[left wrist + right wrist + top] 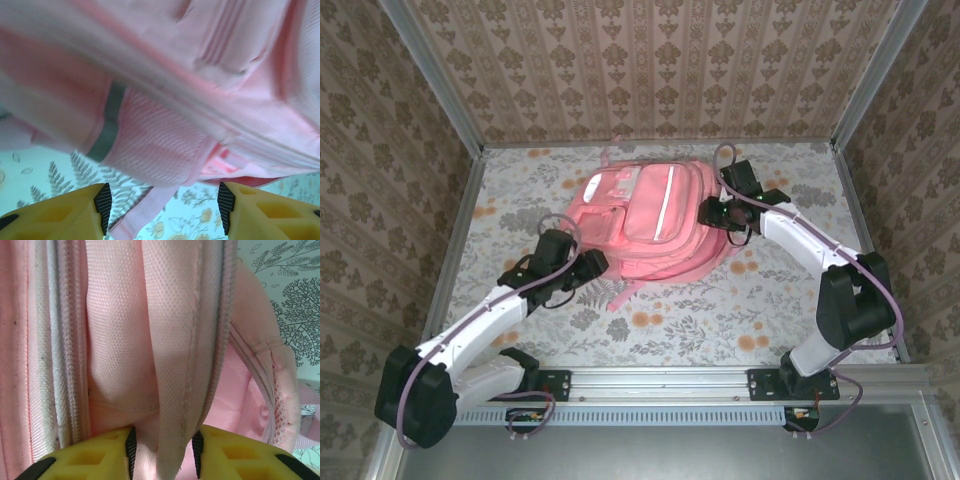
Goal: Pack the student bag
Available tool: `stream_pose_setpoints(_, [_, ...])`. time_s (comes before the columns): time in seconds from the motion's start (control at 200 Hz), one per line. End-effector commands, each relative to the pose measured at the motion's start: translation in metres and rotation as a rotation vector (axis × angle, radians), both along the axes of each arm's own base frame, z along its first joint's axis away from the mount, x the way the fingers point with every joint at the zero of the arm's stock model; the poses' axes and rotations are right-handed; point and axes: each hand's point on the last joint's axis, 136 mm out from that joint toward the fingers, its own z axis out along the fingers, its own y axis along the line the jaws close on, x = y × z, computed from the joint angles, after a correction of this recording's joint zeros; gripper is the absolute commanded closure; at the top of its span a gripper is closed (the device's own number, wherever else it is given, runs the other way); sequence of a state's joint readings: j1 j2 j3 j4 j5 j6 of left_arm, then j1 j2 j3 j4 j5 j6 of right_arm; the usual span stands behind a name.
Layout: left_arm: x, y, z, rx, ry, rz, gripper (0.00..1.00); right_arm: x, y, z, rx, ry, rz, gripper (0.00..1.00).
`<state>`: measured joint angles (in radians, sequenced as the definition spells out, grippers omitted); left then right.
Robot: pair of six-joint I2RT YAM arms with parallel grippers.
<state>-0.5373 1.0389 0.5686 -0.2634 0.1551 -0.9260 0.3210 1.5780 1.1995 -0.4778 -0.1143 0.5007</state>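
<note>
Supervisor: Trouble first, seen from overhead.

Arms: The large pink fabric backpack [655, 215] lies flat on the floral-print table [720, 320], around the middle and towards the far side, front pockets up. My left gripper [593, 264] sits at its near-left edge, with that arm stretched low from the near-left corner. My right gripper [716, 212] is at its right side, that arm raised at the elbow and bent back leftward. If the two pull unevenly, I judge the soft backpack could slide or twist instead of opening.

Supervisor: Left wrist?

Arms: The jaws are spread apart, grasping nothing. The backpack [165, 100] looms just beyond the pads, and a loose pink strap [145, 212] dangles between them over the table. Closing now might catch only that strap, not the panel I want.

Supervisor: Right wrist?

Arms: My right gripper [164, 450] is part open around an upright fold of woven pink fabric [170, 365], beside a pale zip line [65, 365]. The fold is thin and slack. I reckon it could slip from the pads, or a hard tug could strain the seam.
</note>
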Motion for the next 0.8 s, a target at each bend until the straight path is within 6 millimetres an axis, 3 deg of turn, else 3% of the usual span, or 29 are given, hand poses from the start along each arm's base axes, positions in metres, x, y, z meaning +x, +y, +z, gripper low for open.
stream_pose_setpoints(0.0, [0.005, -0.008, -0.005, -0.089, 0.016, 0.059, 0.4, -0.01, 0.011, 0.03, 0.054, -0.088, 0.028, 0.57])
stream_pose_setpoints(0.24, [0.023, -0.018, -0.015, -0.122, 0.018, 0.089, 0.41, -0.056, 0.043, 0.05, 0.066, -0.229, 0.137, 0.52])
stream_pose_setpoints(0.38, [0.027, -0.019, -0.029, -0.115, 0.064, 0.118, 0.41, -0.083, 0.062, 0.045, 0.04, -0.252, 0.19, 0.51])
stream_pose_setpoints(0.595, [0.019, -0.01, -0.041, -0.076, 0.095, 0.168, 0.41, -0.103, 0.054, 0.034, 0.061, -0.257, 0.128, 0.49])
stream_pose_setpoints(0.795, [0.008, -0.002, -0.052, -0.044, 0.131, 0.238, 0.4, -0.123, 0.078, 0.024, 0.028, -0.307, 0.221, 0.49])
